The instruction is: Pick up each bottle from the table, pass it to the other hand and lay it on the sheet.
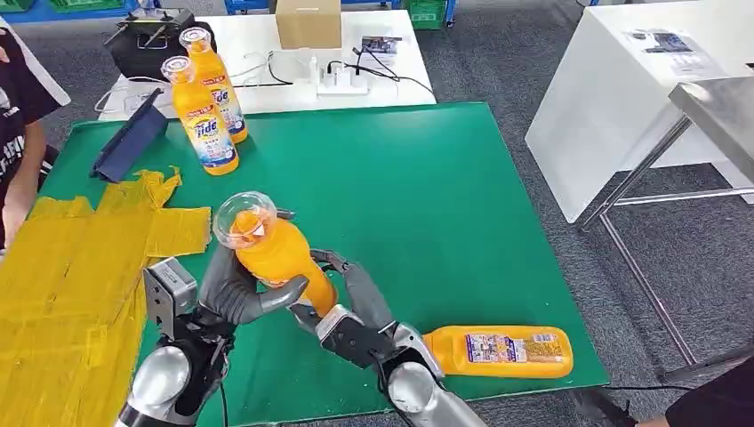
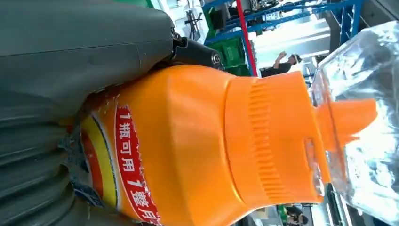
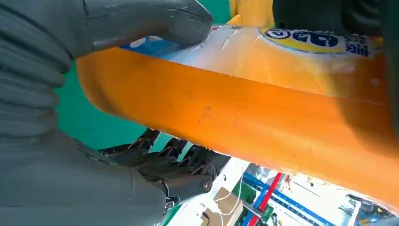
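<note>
An orange detergent bottle (image 1: 277, 253) with a clear cap is held tilted above the green table mat (image 1: 427, 178), between both hands. My left hand (image 1: 233, 292) wraps its upper body just under the cap, and my right hand (image 1: 351, 311) grips the lower end. Up close, the bottle (image 2: 188, 141) lies against the left thumb (image 2: 84, 47). The right thumb (image 3: 141, 21) presses on the bottle's label (image 3: 263, 52). Two more bottles (image 1: 204, 120) (image 1: 218, 84) stand upright at the back left. Another bottle (image 1: 498, 350) lies on its side at the front right. The yellow sheet (image 1: 80, 258) covers the left side.
A dark blue folded case (image 1: 129, 142) lies at the mat's back left corner. A person's arm (image 1: 18, 151) is at the left edge. Behind the mat is a white table (image 1: 373, 84) with a cardboard box, cables and a controller. A metal-legged table (image 1: 711, 116) stands to the right.
</note>
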